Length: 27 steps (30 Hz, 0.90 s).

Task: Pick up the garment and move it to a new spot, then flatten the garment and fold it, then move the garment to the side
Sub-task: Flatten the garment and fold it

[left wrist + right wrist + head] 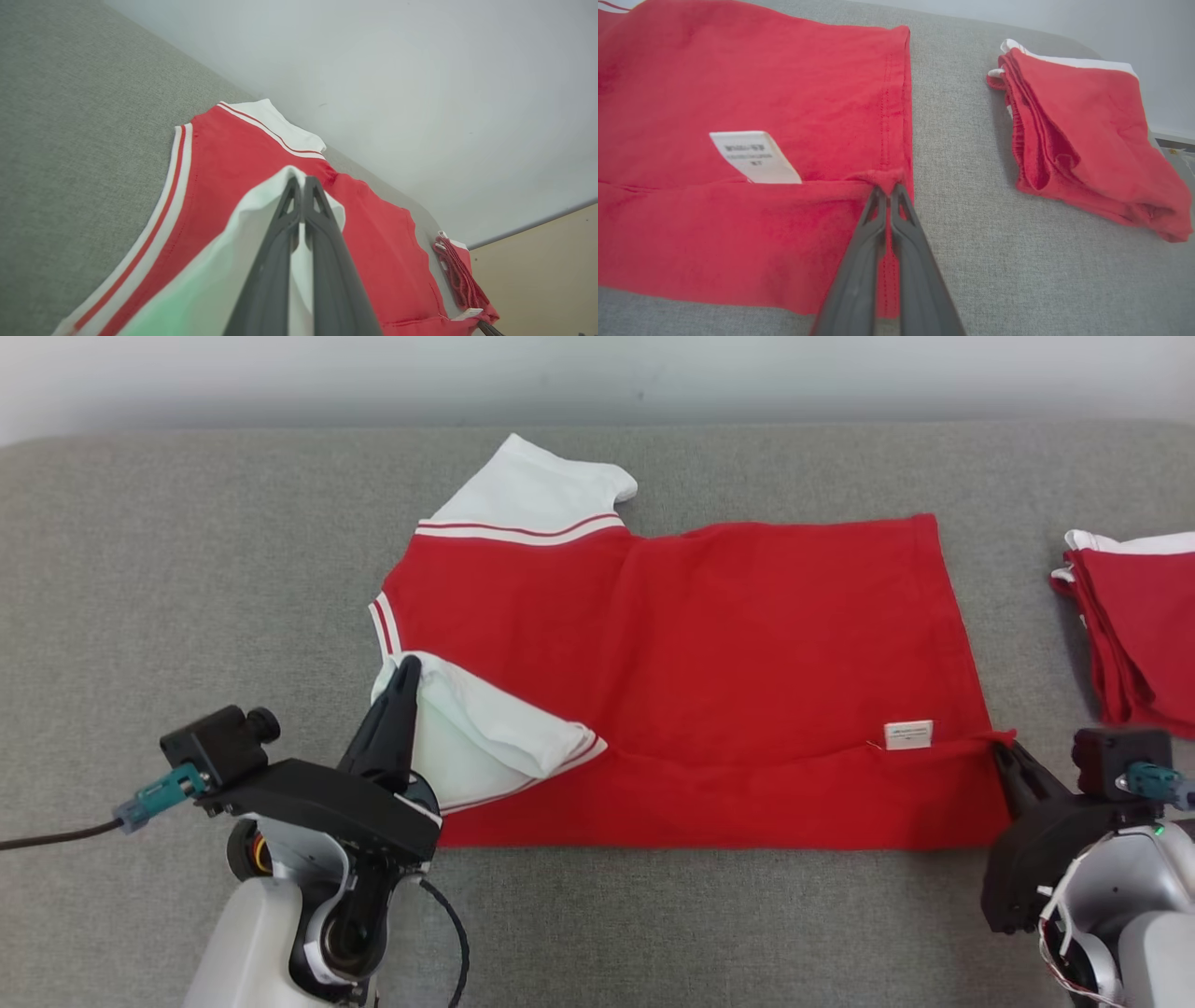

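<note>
Grey woven cloth covers the surface (pixel 187 569) from edge to edge, pale wall (pixel 597 373) behind, and right in the middle lies the garment (pixel 728 635), a red shirt spread flat with its neck end to the left and its hem to the right. Its far sleeve (pixel 532 490), white with red stripes, sticks out toward the wall. The near sleeve (pixel 485 733) is turned in over the red body, and the left gripper (pixel 407 665) has it: fingers pressed together on the white cloth, which shows between them in the left wrist view. Along the near edge a strip of red is folded up onto the body, a small white label (pixel 908 735) sitting at the fold line. Over at the hem's near corner, the right gripper (pixel 1002 749) pinches a little peak of red cloth, jaws tight together on it. One gripper at each end of the shirt, both reaching in from the near side. Well off to the right, apart from the hem, a folded pile (pixel 1144 625) of red and white clothing rests on the grey.
</note>
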{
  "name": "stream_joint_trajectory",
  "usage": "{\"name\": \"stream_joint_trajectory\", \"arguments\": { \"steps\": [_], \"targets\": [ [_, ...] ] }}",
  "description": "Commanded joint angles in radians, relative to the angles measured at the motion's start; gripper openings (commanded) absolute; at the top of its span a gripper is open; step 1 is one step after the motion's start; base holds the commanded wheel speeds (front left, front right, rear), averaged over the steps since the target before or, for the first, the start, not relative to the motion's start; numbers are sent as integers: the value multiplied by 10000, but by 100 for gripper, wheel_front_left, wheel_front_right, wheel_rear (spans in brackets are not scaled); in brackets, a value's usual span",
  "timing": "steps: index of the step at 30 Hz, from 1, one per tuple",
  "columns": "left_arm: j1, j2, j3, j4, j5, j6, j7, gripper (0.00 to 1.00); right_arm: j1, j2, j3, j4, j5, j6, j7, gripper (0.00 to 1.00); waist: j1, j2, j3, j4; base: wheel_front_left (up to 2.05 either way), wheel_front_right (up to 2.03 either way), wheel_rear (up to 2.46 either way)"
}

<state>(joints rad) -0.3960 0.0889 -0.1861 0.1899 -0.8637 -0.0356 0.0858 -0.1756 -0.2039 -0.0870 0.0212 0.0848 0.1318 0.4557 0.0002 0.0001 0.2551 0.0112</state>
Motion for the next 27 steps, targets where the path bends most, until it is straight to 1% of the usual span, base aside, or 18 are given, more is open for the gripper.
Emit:
{"name": "stream_joint_trajectory", "arguments": {
  "steps": [1,7,11,15,21,27],
  "targets": [
    [-123,47,35,68,84,-38,-92,0,-151,44,28,42,-91,-25,-89,0,-2,-1,119,-26,0,0,0],
    [-406,-33,-46,452,321,-164,-647,0,-434,66,105,286,-277,-25,-390,0,-2,-1,308,50,0,0,0],
    [-498,-76,-55,622,323,-258,-964,0,-442,154,-277,307,-574,-27,-547,0,-2,-1,329,127,0,0,0],
    [-554,-13,-56,763,320,-274,-1011,0,-336,313,-479,257,-764,-27,-592,0,-2,-1,327,99,0,0,0],
    [-650,39,-173,1003,441,-287,-1044,0,-518,407,-170,440,-803,-25,-551,0,-2,-1,376,-13,0,0,0],
    [-1139,34,-439,1362,759,-317,-1146,0,-663,408,-154,834,-882,-27,-453,0,-2,-1,429,23,0,0,0]
  ]
}}
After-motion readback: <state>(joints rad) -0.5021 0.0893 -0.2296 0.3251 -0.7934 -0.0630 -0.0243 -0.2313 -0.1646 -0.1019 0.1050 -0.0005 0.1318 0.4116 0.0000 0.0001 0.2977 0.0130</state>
